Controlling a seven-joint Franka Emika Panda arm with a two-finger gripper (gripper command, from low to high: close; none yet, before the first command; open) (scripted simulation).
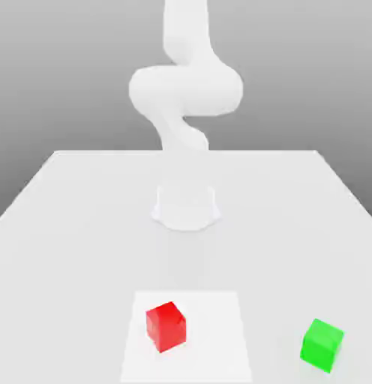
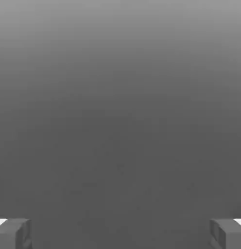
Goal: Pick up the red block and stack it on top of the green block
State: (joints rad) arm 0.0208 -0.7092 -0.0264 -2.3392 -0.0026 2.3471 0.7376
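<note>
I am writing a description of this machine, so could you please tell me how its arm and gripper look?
The arm is plain white, with smooth, rounded, bulging segments and no visible cables or markings. The gripper has two grey, blocky fingers with small white areas beside them.
</note>
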